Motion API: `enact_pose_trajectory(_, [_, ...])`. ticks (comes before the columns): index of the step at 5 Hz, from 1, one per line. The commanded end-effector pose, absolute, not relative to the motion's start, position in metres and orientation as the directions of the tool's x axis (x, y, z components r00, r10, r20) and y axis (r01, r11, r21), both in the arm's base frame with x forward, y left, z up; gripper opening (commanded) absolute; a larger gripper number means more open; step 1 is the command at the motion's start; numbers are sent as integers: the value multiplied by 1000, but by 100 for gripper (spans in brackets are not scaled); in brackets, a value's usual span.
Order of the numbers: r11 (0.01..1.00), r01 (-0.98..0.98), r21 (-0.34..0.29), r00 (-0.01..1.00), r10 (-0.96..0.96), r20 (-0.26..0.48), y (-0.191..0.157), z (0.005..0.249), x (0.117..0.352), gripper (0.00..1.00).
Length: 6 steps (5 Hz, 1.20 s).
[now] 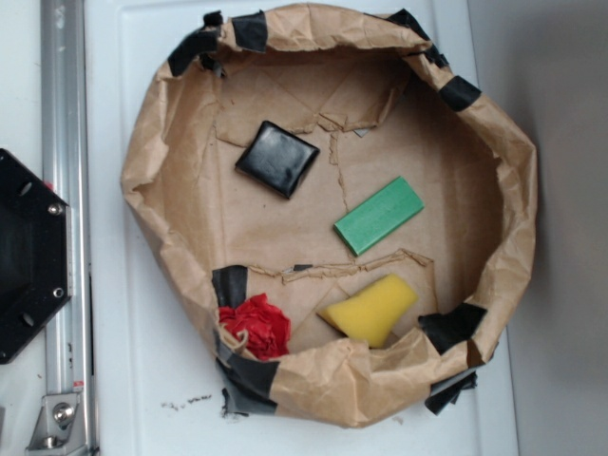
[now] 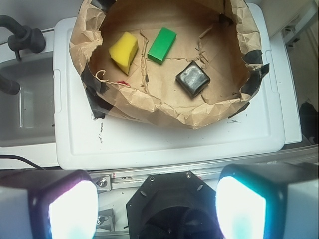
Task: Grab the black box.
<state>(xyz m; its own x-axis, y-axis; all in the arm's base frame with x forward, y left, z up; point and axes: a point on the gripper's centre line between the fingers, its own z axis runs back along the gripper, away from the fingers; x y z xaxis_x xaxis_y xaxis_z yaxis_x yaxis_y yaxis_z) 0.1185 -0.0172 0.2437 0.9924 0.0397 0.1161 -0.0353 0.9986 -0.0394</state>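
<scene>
Tool (image 2: 157, 204) wide apart; black box (image 1: 277, 159) lies clear of green block (image 1: 378, 216).

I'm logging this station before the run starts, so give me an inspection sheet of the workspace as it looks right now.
Surface: white tray holding a crumpled brown paper basin patched with black tape.
Job's things: black box lies flat on the basin floor, apart from the other items, untouched.
Clutter: green block, yellow wedge and red crumpled piece, all inside the basin.
Tool: tool open, back from the basin, holding nothing.
Cables: dark hoses at the wrist view's left edge.
Surroundings: black hexagonal plate and metal rail beside the tray.
</scene>
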Motion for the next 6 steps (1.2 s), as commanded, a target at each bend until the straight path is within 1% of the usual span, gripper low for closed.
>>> enact_pose_trajectory(1, [999,-35,-39,992,40,116,-17,244,118,100])
enact_pose_trajectory(2, [972,-228,-62,957,235,167,8,235,157,100])
enact_pose_trajectory(3, [914,-391,-112,899,405,165,23,217,186,100])
enact_pose_trajectory(4, [904,-416,-95,900,424,100,31,185,213,100])
enact_pose_trajectory(5, [981,-185,-65,982,187,35,39,153,229,100])
enact_pose_trajectory(6, [995,-46,-88,999,48,19,48,138,229,100])
